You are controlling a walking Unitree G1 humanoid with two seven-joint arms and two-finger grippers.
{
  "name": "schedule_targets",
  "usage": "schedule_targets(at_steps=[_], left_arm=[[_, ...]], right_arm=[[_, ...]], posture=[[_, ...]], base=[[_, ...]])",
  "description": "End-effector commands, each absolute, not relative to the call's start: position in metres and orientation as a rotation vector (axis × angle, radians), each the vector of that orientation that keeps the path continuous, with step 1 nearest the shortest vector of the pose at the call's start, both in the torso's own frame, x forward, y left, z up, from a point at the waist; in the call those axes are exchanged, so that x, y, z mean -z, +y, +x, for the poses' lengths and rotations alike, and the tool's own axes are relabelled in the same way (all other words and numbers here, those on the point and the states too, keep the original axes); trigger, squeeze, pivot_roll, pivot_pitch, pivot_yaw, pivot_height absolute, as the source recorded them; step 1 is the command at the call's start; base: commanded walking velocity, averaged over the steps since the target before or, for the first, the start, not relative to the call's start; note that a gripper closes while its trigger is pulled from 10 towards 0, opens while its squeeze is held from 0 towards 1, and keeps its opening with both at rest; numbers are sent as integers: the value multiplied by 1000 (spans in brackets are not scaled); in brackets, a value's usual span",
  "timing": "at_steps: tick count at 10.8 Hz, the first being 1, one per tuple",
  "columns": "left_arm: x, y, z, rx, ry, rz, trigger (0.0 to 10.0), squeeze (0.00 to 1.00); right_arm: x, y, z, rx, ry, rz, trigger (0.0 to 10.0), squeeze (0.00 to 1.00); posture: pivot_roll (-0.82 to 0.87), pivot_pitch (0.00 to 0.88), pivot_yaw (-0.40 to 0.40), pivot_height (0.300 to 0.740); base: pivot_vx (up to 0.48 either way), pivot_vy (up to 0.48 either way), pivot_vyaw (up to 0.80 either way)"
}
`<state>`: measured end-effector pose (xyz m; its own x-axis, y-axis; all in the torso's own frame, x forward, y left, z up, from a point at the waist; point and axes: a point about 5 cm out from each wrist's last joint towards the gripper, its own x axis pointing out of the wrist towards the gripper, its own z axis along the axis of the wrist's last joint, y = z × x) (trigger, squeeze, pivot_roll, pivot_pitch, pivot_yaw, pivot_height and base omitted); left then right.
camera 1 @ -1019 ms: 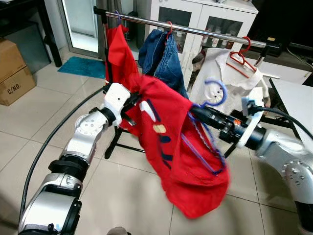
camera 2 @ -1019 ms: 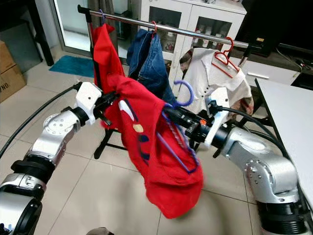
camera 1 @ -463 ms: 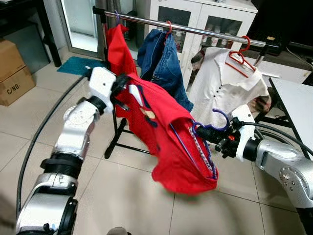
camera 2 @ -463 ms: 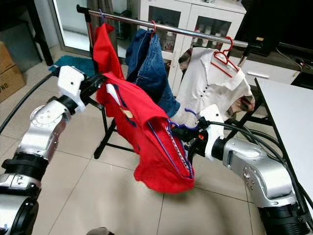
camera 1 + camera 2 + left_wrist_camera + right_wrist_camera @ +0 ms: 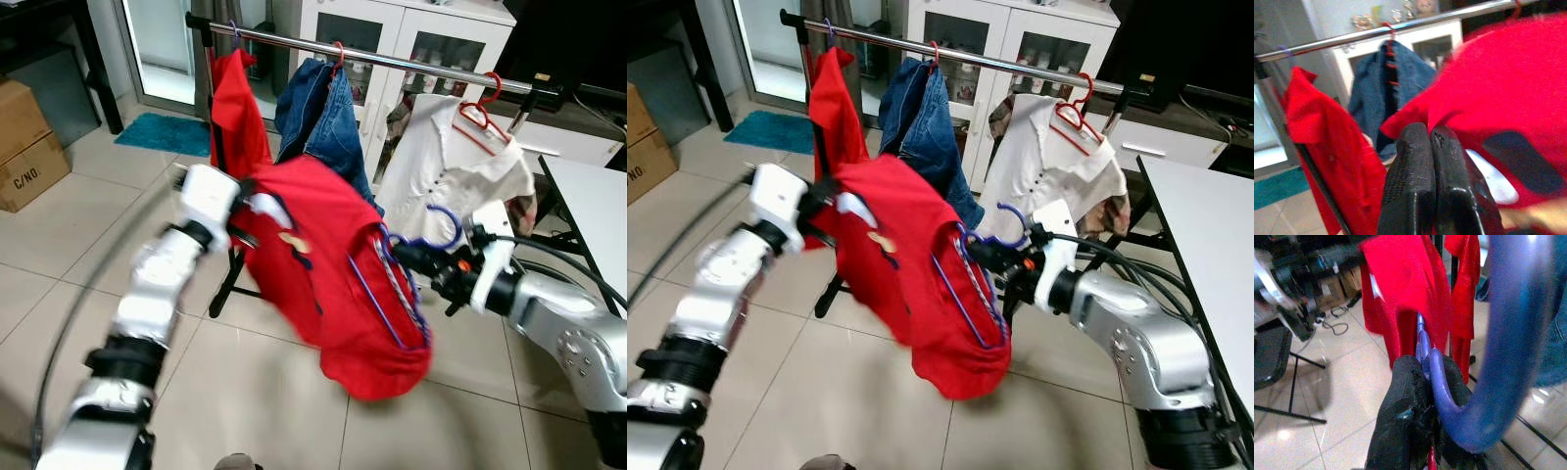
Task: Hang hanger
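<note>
- Now the right gripper [image 5: 1422,377] pinches the purple hanger [image 5: 431,240] near its hook, in front of the clothes rail [image 5: 392,61].
- Left gripper [image 5: 1430,142], fingers pressed together, holds the red shirt [image 5: 333,264] on the left.

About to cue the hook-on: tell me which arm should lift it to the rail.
Right. Its tool is shut on the purple hanger just below the hook, under the rail; the left tool only pinches the red shirt.
</note>
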<state>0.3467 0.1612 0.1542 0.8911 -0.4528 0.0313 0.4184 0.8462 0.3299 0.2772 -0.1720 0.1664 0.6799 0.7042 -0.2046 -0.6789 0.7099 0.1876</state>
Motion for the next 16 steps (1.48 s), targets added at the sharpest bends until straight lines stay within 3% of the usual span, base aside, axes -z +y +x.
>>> schedule_targets(at_steps=[1,2,4,6,7,8,9,10,12,13,14,16], left_arm=[[-155,158,347,464,-103,342,10000,0],[-153,159,346,451,-95,340,10000,0],[-160,162,343,474,-109,307,10000,1000],[-161,160,326,637,-75,279,10000,1000],[-164,162,314,728,-61,247,10000,0],[-178,168,307,767,-88,219,10000,0],[-200,186,319,643,-152,215,10000,0],[-210,202,326,629,-167,234,10000,1000],[-218,217,328,702,-116,285,10000,1000],[-220,222,329,768,-66,305,10000,412],[-214,222,326,880,-2,280,10000,0],[-204,214,320,1066,70,236,10000,0]], right_arm=[[-175,-178,280,-749,234,102,10000,0],[-177,-179,281,-746,228,104,10000,0],[-176,-181,281,-745,234,98,10000,0],[-172,-184,283,-724,257,71,10000,0],[-174,-185,285,-718,251,67,10000,0],[-177,-187,285,-730,237,47,10000,0],[-183,-188,281,-791,215,39,10000,0],[-188,-187,272,-909,190,16,10000,0],[-195,-193,262,-1044,181,-33,10000,0],[-199,-199,260,-1096,182,-82,10000,0],[-203,-202,259,-1143,173,-102,10000,0],[-212,-200,255,-1236,149,-113,10000,0]], posture=[[86,0,-72,740],[84,0,-71,740],[87,0,-71,740],[89,0,-70,740],[89,0,-70,740],[89,0,-70,740],[95,0,-74,740],[97,0,-75,740],[90,0,-65,740],[88,0,-62,740],[90,0,-63,740],[89,0,-66,740]], base=[[0,0,0],[0,0,0],[0,0,0],[0,0,0],[0,0,0],[0,0,0],[0,0,0],[0,0,0],[0,0,0],[0,0,0],[0,0,0],[0,0,0]])
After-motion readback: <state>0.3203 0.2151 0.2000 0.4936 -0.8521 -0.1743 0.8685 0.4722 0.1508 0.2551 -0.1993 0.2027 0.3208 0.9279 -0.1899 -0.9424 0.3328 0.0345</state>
